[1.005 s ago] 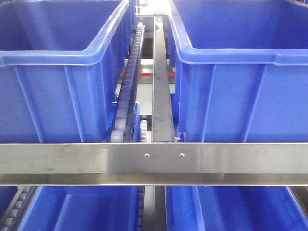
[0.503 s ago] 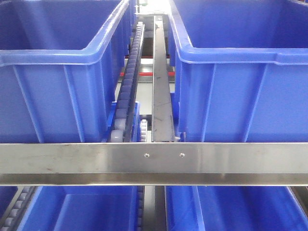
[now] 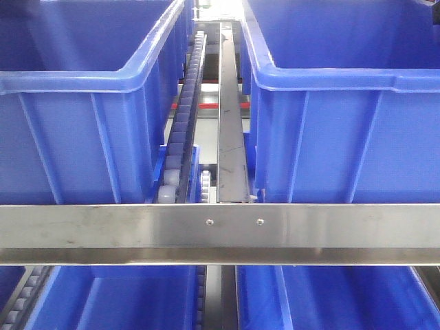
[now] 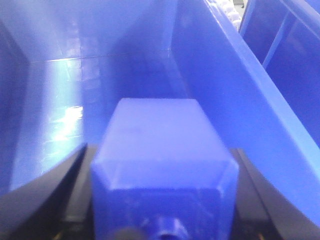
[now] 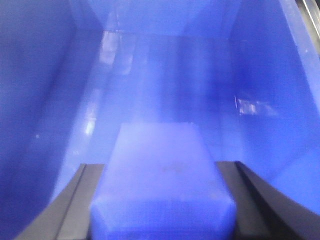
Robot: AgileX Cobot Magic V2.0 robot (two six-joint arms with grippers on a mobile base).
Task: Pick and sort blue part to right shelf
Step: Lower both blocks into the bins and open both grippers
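Note:
In the right wrist view my right gripper (image 5: pixel 161 165) is shut on the blue part (image 5: pixel 162 175), a pale-blue block with a faintly ribbed far edge, held low inside a blue bin (image 5: pixel 45 100). In the left wrist view my left gripper (image 4: pixel 160 150) is shut on a similar smooth blue block (image 4: pixel 160 150) with a round holed knob, inside another blue bin (image 4: pixel 225 90). The front view shows the right shelf with its steel crossbar (image 3: pixel 220 230). Only a bit of each gripper appears there, at the top corners.
Two large blue bins (image 3: pixel 75 82) (image 3: pixel 344 75) stand side by side on the rack, with a white roller track (image 3: pixel 182 137) and a steel rail (image 3: pixel 230 124) between them. More blue bins (image 3: pixel 117 295) sit on the level below the crossbar.

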